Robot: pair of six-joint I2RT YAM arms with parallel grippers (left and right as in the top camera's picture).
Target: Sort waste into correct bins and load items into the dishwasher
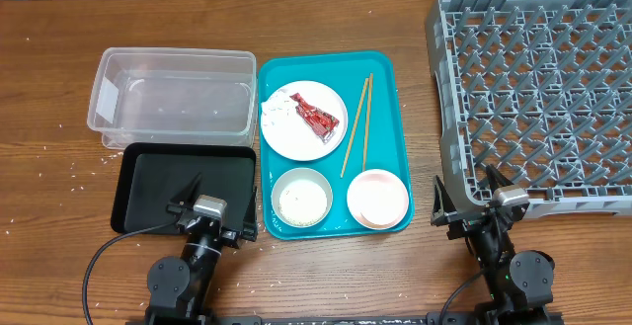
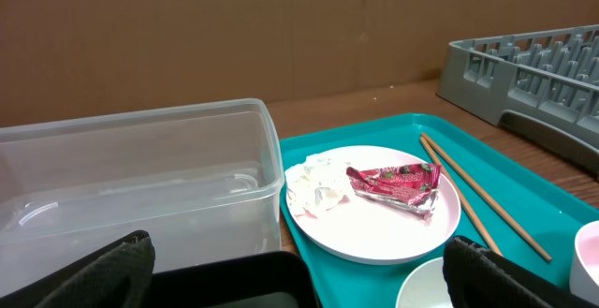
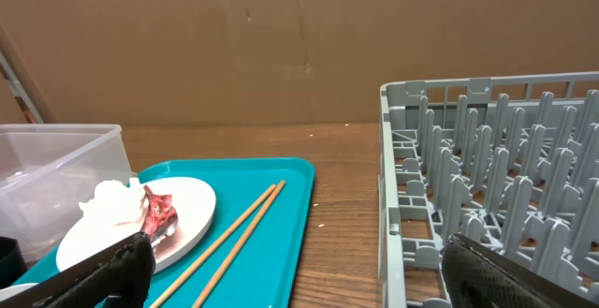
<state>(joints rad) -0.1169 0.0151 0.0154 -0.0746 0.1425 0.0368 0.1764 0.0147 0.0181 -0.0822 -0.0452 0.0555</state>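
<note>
Nothing has been sorted yet, so the step in hand looks like the opening 1: clearing waste off the plate [image 1: 301, 122] before any dish goes to the rack. The left end effector [image 2: 295, 249] hangs well up at the near edge of the table [image 1: 59, 39], over the black tray [image 1: 168, 172], its 2 fingers spread wide with nothing between them. The right end effector [image 3: 298, 244] sits by the near corner of the grey dish rack [image 1: 538, 78], equally wide open and empty. The red wrapper [image 2: 395, 183] lies flat on the plate, with the white tissue wad [image 2: 314, 188] just beside it on the side towards the clear tub [image 1: 173, 93]. The plate, 2 chopsticks [image 1: 355, 127], a white bowl [image 1: 301, 197] that seems to hold rice and a pale pink bowl [image 1: 377, 197] all rest on the teal tray [image 1: 395, 98], between the bins and the rack. Loose rice grains [image 1: 74, 172] speckle the table left of the black tray. The left arm seems the better placed: it would need to reach forward over the black tray, come down low on the wrapper and pinch its raised crumpled edge without skidding on the plate. Which bin takes which waste cannot be told from here. The table is dark wood grain, and plain brown cardboard walls it in behind.
</note>
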